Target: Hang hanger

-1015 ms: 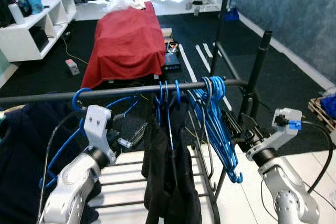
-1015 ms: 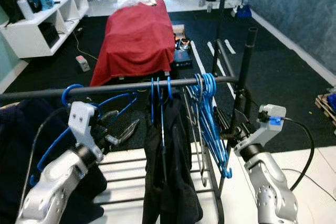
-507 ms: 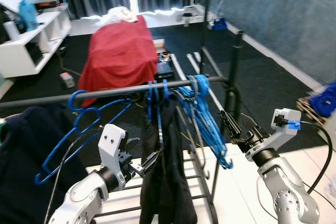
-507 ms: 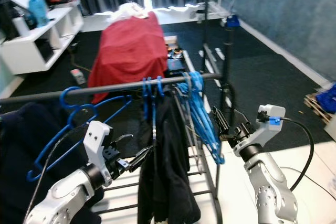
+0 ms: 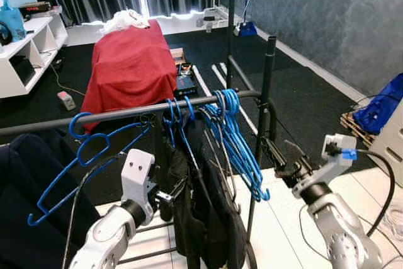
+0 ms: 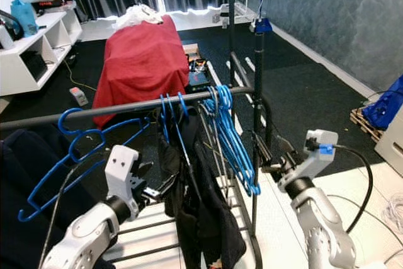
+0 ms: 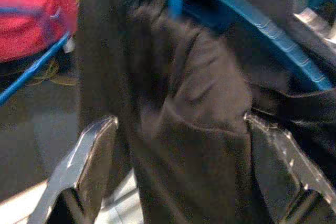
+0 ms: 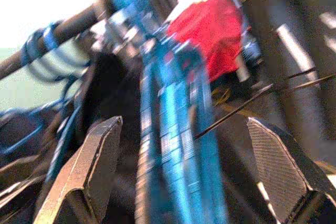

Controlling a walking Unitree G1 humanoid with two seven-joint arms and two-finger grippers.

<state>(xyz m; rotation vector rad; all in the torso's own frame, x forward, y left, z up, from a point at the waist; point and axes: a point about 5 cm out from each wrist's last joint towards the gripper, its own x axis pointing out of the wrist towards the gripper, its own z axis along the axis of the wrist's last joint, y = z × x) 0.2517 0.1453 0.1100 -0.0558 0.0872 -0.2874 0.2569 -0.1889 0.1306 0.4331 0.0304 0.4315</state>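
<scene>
The left hand [image 5: 165, 196], fingers spread and holding nothing, sits against the black garment [image 5: 201, 218] hanging from the rail [image 5: 126, 113]. The right hand [image 5: 281, 163], fingers also apart and empty, hovers just beside the bunch of blue hangers [image 5: 239, 146] near the rail's end post [image 5: 261, 102]. A single blue hanger [image 5: 79, 155] hangs tilted further left, by dark clothes [image 5: 25, 218]. Open dark floor [image 5: 315, 92] lies beyond, with a red-covered bed [image 5: 129, 64] behind the rail
</scene>
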